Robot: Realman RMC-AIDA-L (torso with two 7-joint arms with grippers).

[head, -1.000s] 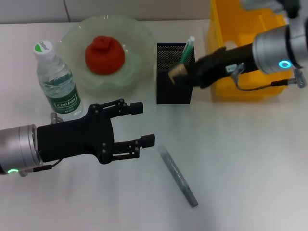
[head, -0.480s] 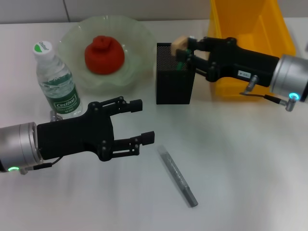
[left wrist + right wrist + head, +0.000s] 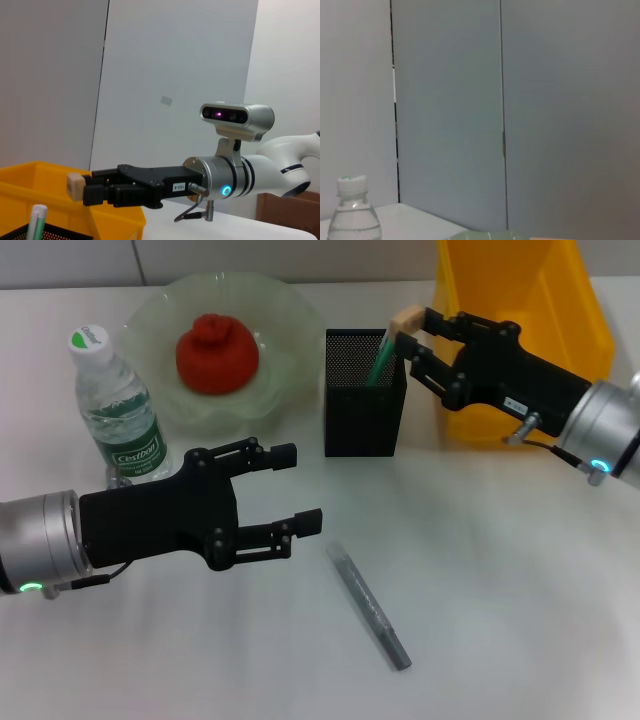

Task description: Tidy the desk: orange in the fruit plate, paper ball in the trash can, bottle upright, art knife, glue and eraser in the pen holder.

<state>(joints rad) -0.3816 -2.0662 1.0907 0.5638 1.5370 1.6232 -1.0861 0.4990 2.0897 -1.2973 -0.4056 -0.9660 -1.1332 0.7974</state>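
My right gripper point(image 3: 418, 328) is shut on the beige eraser point(image 3: 406, 317), held just above the right rim of the black mesh pen holder point(image 3: 360, 415). The left wrist view shows the same eraser point(image 3: 75, 186) in those fingers. The green glue point(image 3: 383, 353) stands inside the holder. On the table in front lies the grey art knife point(image 3: 370, 607). My left gripper point(image 3: 306, 487) hovers open to the left of the knife. The bottle point(image 3: 115, 410) stands upright. The orange point(image 3: 217, 352) rests in the pale green fruit plate point(image 3: 290, 310). The paper ball is out of view.
The yellow trash can point(image 3: 520, 290) stands at the back right, behind my right arm. The bottle point(image 3: 352, 215) also shows in the right wrist view. Bare table spreads around the knife and to the front right.
My right gripper has carried the eraser up from in front of the pen holder and then rightward to above its right rim. The left arm has barely moved.
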